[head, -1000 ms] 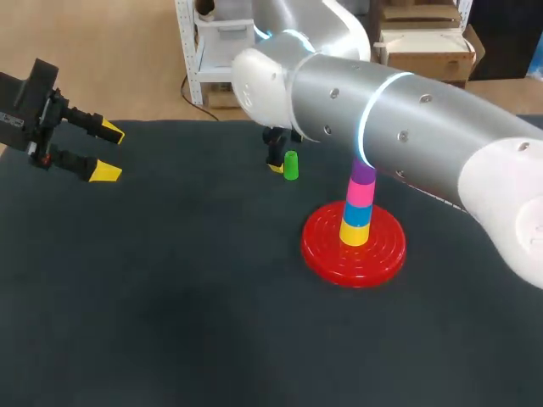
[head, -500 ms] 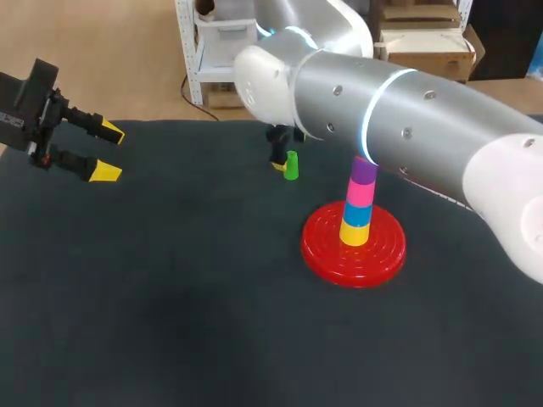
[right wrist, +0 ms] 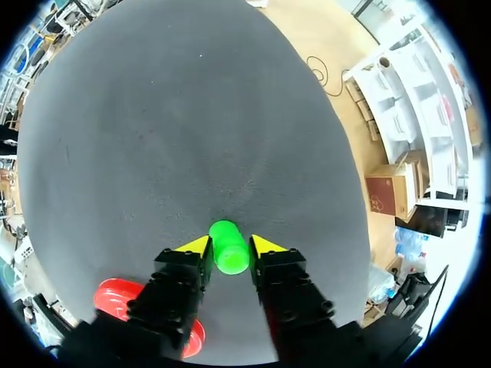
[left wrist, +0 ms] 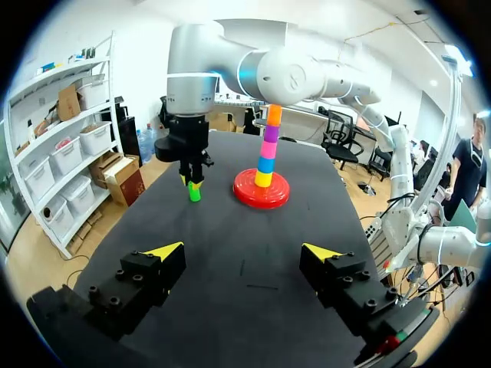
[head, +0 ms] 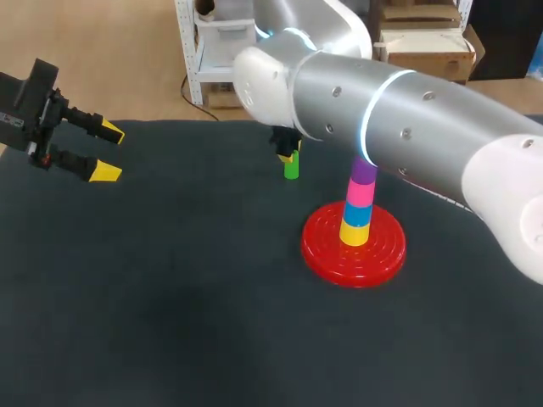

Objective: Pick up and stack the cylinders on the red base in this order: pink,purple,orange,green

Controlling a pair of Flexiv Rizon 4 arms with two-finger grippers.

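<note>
The green cylinder (head: 291, 167) stands upright on the dark table behind and to the left of the red base (head: 327, 254). My right gripper (head: 288, 157) points down over it. In the right wrist view both yellow tips press the green cylinder (right wrist: 229, 247) from two sides, so the right gripper (right wrist: 230, 245) is shut on it. On the red base (left wrist: 247, 195) stands a stack (left wrist: 266, 149) of yellow, blue, pink, purple and orange cylinders; in the head view my right arm hides the orange one. My left gripper (head: 106, 151) hovers open at the far left with nothing between its fingers.
The red base's edge (right wrist: 111, 299) shows beside my right gripper's body. My right arm (head: 407, 119) crosses above the back of the stack (head: 361, 208). Bare dark table surface (head: 170, 280) lies in front and to the left.
My right gripper's fingers have closed in from wide open onto the green cylinder. The left arm has not moved.
</note>
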